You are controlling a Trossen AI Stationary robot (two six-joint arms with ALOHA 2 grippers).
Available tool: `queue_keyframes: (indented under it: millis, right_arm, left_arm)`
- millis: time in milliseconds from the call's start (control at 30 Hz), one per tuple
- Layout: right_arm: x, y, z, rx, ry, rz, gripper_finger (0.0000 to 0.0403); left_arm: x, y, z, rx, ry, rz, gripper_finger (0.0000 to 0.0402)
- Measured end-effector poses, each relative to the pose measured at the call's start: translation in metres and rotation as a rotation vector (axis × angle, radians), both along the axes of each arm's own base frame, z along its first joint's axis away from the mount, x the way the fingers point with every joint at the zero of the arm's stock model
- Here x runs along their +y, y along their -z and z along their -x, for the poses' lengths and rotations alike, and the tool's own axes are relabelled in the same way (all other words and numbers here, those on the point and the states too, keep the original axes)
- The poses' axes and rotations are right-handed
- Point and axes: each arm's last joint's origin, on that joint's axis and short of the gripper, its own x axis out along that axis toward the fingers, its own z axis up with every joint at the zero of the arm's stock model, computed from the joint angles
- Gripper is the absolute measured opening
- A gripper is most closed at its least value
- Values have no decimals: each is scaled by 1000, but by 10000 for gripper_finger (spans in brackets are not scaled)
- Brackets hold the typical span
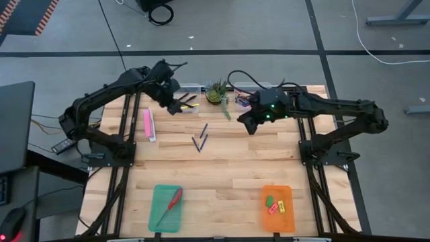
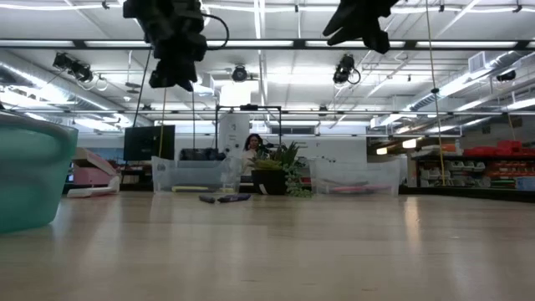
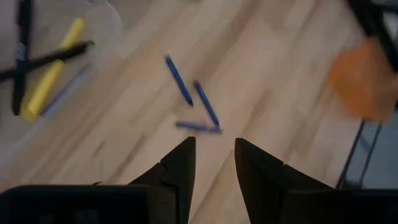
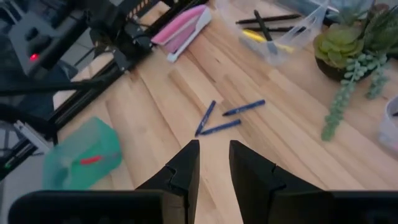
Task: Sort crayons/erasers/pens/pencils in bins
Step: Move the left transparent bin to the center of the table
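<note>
Three blue pens [image 1: 201,138] lie loose on the wooden table's middle; they also show in the left wrist view [image 3: 194,104] and the right wrist view [image 4: 227,118]. My left gripper [image 1: 177,105] hangs open above the table by a clear bin [image 3: 43,68] that holds black pencils and a yellow one. My right gripper [image 1: 249,125] hangs open to the right of the pens, above the table. Nothing is between either pair of fingers. The orange tray [image 1: 277,208] holds small erasers. The teal tray [image 1: 166,207] holds a red-handled screwdriver.
A long pink box [image 1: 149,124] lies at the left. A potted plant [image 1: 218,94] stands at the far edge between the two clear bins; the second bin [image 2: 355,177] is right of it. Bare wood lies between the pens and the two trays at the near edge.
</note>
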Motion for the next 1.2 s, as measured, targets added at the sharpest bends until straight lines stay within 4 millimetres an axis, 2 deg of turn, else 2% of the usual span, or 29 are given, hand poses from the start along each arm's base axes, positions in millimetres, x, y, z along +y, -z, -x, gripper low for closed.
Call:
queue_keyframes:
  millis: [100, 200, 367, 467, 533, 633, 733, 833, 967, 1200]
  right_arm:
    - [4, 1, 3, 24, -7, -7, 93]
    - [4, 3, 0, 32, -31, 20, 93]
    - [2, 5, -12, 5, -62, 72, 93]
    - [1, 7, -21, -29, -71, 90, 94]
    - [0, 9, -26, -35, -74, 96, 94]
    - [0, 13, -30, -24, -74, 93, 94]
    - [-1, 16, -32, -15, -73, 88, 94]
    - [-1, 16, -33, -12, -73, 86, 94]
    - [-1, 17, -33, -12, -74, 84, 94]
    - [2, 17, -33, -11, -68, 60, 95]
  left_arm:
    - [-7, 0, 1, 32, 69, -47, 118]
    - [-4, 2, 4, 113, 54, -129, 115]
    - [13, 25, -1, 218, 21, -56, 119]
    - [14, 37, -8, 293, 130, -33, 126]
    - [15, 40, -14, 343, 215, -86, 130]
    - [16, 35, -23, 406, 349, -256, 136]
    - [23, 33, -36, 448, 376, -358, 138]
    - [36, 37, -49, 445, 369, -329, 136]
    - [45, 53, -65, 448, 397, -257, 139]
    - [44, 75, -81, 473, 472, -216, 165]
